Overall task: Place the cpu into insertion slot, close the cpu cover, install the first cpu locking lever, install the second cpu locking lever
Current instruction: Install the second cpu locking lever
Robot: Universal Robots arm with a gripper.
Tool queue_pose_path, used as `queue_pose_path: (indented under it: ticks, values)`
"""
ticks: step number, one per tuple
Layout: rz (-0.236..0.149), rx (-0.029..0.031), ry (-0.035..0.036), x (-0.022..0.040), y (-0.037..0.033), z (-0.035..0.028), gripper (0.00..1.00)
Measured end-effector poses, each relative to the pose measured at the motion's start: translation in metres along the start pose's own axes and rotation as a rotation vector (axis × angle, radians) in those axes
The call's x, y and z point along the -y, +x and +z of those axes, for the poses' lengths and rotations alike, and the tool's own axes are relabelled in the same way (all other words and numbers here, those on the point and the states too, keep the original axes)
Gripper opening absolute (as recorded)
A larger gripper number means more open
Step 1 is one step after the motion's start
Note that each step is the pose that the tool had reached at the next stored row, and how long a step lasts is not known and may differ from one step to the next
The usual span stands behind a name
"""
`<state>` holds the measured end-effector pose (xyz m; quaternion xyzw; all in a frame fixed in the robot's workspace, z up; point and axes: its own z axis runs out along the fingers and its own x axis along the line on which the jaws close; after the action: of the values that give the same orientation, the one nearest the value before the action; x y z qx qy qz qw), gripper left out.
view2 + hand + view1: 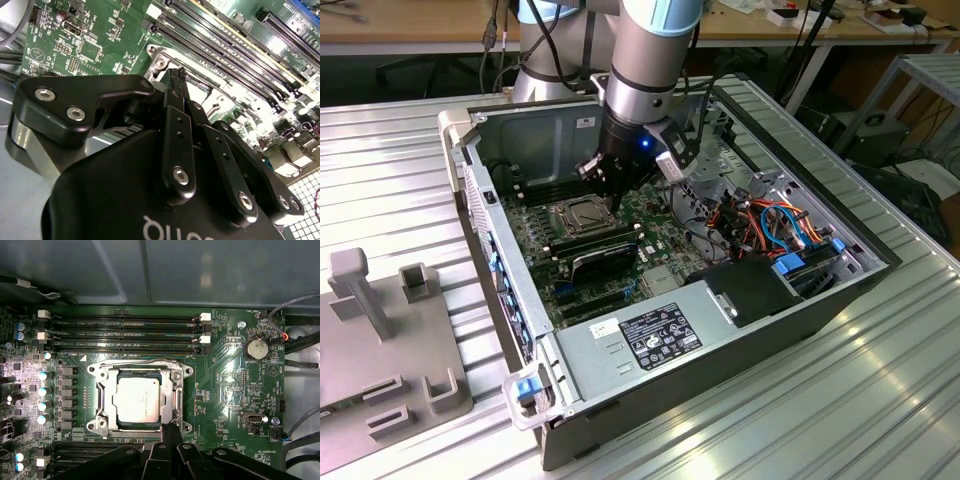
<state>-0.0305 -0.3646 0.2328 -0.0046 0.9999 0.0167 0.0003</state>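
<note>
I see the small square silver-topped cpu (136,399) seated in the black-framed square insertion slot (172,376), under the thin silvery cpu cover (106,401). My black pincer (169,429), fingertips pressed together, sits at the cover's edge.

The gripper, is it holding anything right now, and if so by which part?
Nothing that can be made out: the gripper has its fingers together at the edge of the cpu cover, which lies over the cpu.
</note>
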Motion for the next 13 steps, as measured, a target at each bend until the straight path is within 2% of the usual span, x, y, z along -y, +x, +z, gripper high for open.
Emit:
queue_pose_path:
  ticks: [6,13]
  values:
    - [0.0,0.0001,0.0,0.01,0.0006,-0.0002,0.11]
    - [0.0,-0.0016,0.0001,0.0121,0.011,0.0033,0.11]
